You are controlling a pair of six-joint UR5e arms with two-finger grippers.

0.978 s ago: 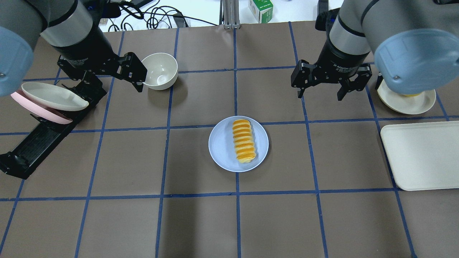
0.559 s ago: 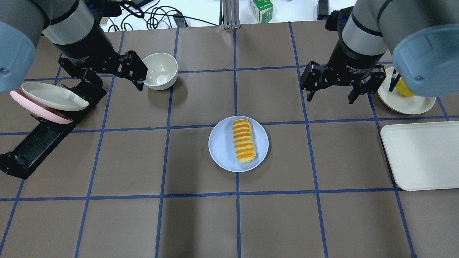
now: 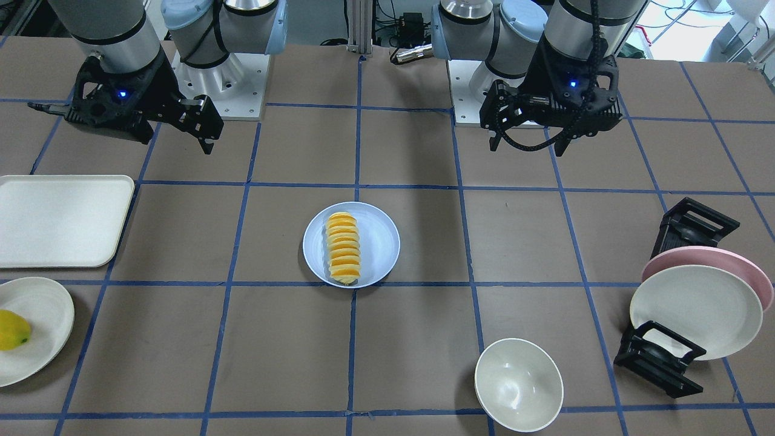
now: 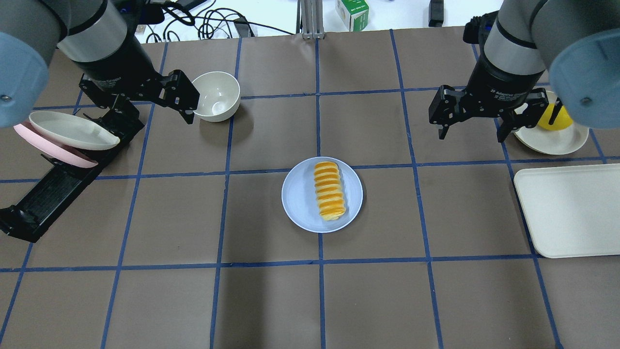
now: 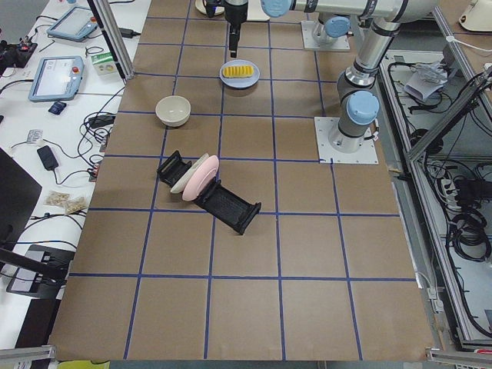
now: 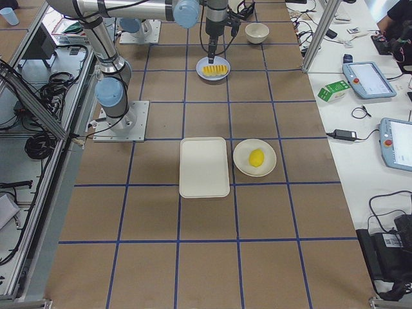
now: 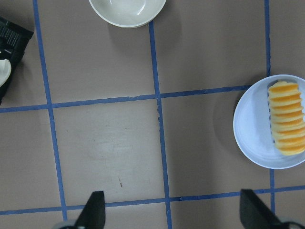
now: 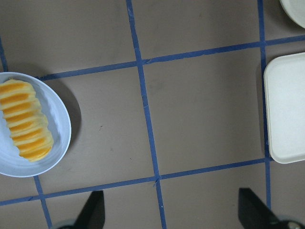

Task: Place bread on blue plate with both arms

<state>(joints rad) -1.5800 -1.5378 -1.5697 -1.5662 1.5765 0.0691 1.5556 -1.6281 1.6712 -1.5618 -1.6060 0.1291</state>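
Brown table [image 4: 271, 300] surface, marked with a blue tape grid [image 4: 318, 126]. Along its far edge: a white bench [image 5: 31, 115] carrying cables [image 4: 213, 22] and tablets [image 5: 55, 77].

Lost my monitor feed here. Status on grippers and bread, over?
Left gripper open, empty, raised near the bowl. Right gripper open, empty, raised. Bread lies on the blue plate, untouched. Nothing else on the plate.

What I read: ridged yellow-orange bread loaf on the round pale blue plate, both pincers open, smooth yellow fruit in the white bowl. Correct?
One thing is off: the smooth yellow fruit sits on the round cream plate, not in the white bowl, which is empty; the exterior front-facing view shows it. The rest stands.
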